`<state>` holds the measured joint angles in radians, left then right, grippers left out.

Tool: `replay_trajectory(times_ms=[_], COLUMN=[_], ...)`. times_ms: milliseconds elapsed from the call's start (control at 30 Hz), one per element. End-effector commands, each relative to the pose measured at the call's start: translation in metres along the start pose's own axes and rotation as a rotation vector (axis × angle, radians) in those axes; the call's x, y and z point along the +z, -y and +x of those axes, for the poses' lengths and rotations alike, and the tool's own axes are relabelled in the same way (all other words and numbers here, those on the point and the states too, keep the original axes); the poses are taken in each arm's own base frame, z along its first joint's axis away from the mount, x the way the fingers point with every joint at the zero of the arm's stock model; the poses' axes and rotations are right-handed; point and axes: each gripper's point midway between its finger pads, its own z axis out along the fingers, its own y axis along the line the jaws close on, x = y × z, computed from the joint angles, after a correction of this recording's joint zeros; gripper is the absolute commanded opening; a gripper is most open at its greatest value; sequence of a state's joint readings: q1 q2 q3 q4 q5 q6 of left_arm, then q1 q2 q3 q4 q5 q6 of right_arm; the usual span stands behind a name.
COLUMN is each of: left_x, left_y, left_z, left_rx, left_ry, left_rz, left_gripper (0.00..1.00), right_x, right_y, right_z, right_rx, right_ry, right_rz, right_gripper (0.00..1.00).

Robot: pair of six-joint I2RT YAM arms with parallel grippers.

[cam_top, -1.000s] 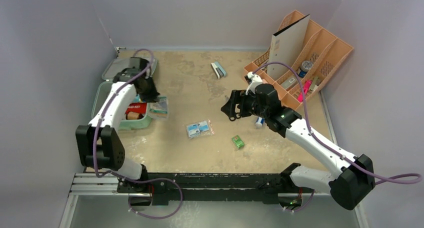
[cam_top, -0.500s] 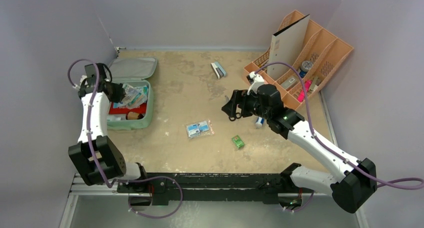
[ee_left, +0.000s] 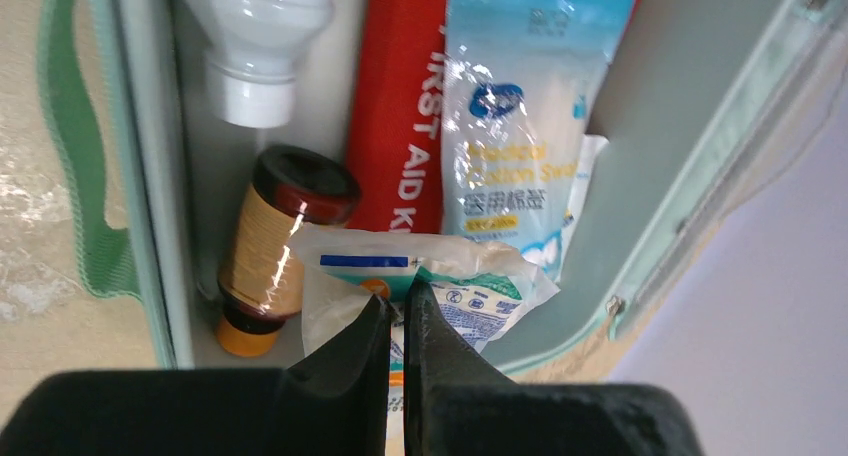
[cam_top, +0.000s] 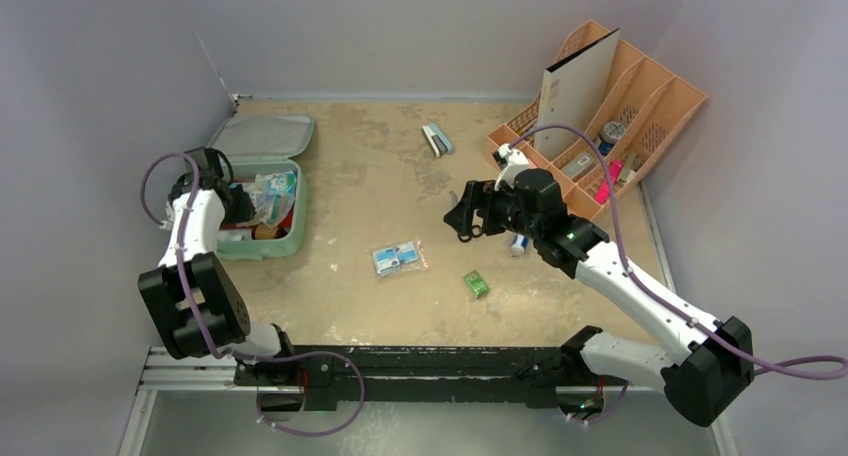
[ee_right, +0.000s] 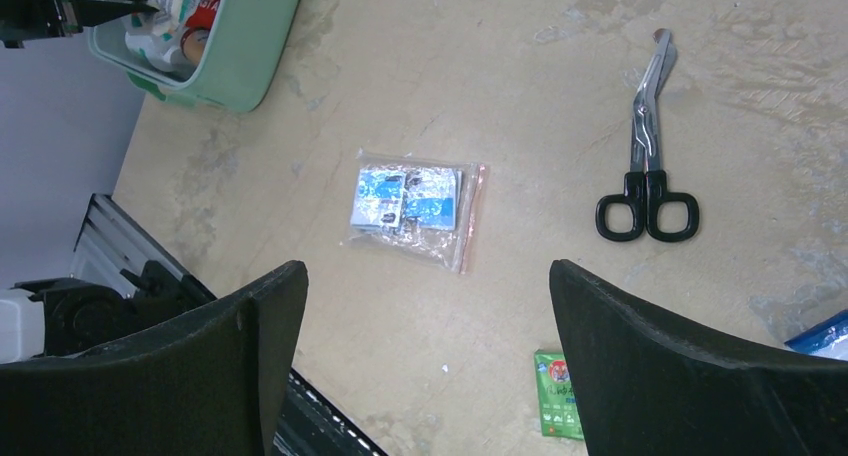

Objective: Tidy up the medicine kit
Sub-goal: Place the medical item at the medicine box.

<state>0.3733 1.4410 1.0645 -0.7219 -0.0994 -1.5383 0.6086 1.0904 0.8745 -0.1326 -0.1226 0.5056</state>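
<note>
The medicine kit [cam_top: 287, 239], a mint-green case, lies open at the left with its lid [cam_top: 262, 136] flat behind it. My left gripper [cam_top: 240, 198] hangs over the case, shut on a white printed packet [ee_left: 480, 281] just above the contents. The left wrist view shows inside the case wall [ee_left: 150, 226] a red first-aid pouch [ee_left: 400, 126], a brown bottle [ee_left: 275, 246], a white bottle [ee_left: 255, 46] and a blue-and-white pack [ee_left: 520, 126]. My right gripper [cam_top: 462, 214] hovers open over the table's middle, holding nothing.
A clear zip bag of blue packets [ee_right: 410, 201] lies on the table, black-handled scissors [ee_right: 645, 146] to its right, and a green sachet [ee_right: 560, 391]. A stapler lies at the back. A peach organizer [cam_top: 640, 96] stands at the back right.
My left arm swung left, carrying the packet from beside the case's right edge to over its inside. The right arm has barely moved.
</note>
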Motion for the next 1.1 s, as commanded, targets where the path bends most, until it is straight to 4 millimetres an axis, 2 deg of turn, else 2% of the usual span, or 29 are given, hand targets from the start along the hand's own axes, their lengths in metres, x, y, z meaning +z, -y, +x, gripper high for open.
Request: replay_trajectory(times_ms=[0,300,467,667,800,900,1067], left_x=[0.008,0.025,0.028,0.024,0.016,0.005,-0.009], left_y=[-0.001,-0.009,-0.011,-0.007,-0.007,0.0,0.006], left_z=[-0.019,-0.01,-0.006,-0.001,-0.001,-0.004,-0.01], left_rx=[-0.099,-0.102,-0.096,-0.081,-0.078,-0.047,0.034], left_ry=[0.094,0.059,0.036,0.006,0.003,0.011,0.033], left_rz=[0.008,-0.03,-0.047,-0.035,-0.041,-0.005,0.008], left_gripper=[0.0,0.0,0.07,0.26,0.31,0.36,0.37], right_x=[-0.008,-0.006,-0.007,-0.01,-0.01,-0.008,-0.004], right_y=[-0.002,-0.002,-0.002,-0.003,-0.003,-0.004,-0.004], right_z=[-0.004,-0.004,-0.002,-0.003,-0.002,0.002,0.009], right_rx=[-0.035,-0.029,-0.021,-0.019,-0.016,-0.01,0.009], right_ry=[0.017,0.011,0.009,0.009,0.009,-0.003,-0.029], right_rz=[-0.005,-0.004,-0.005,-0.007,-0.008,-0.016,-0.026], right_gripper=[0.93,0.93,0.94,0.94,0.94,0.94,0.95])
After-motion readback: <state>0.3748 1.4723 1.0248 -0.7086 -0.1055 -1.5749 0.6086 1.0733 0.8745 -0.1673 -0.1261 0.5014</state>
